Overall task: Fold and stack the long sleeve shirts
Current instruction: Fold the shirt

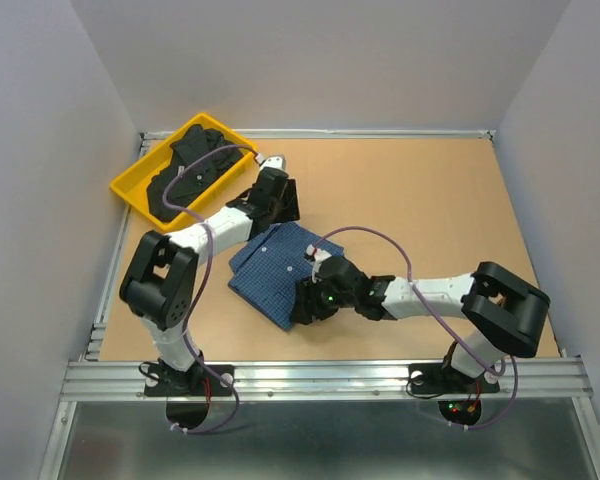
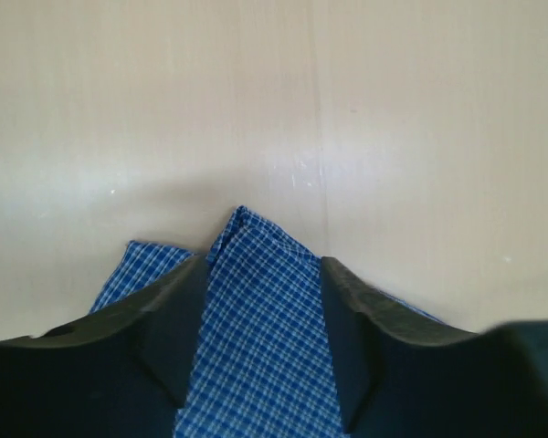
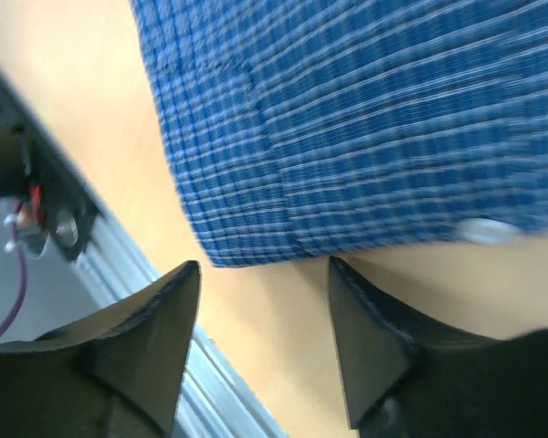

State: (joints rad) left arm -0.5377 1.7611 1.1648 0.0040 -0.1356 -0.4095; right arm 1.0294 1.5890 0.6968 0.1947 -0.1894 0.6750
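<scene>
Blue shirt (image 1: pixel 268 268) under both low-stretched arms; left tool (image 2: pixel 265 266) and right tool (image 3: pixel 261 265) spread, ungripping.

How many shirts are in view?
2: blue checked cloth shirt on the brown table; plain black cloth shirt in the yellow plastic tray, far left, possibly hiding others.

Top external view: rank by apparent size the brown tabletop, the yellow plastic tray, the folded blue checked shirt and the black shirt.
1. Brown tabletop
2. Yellow plastic tray
3. Folded blue checked shirt and black shirt: they look about alike, and the blue one is partly hidden, so I leave them unranked.
</scene>
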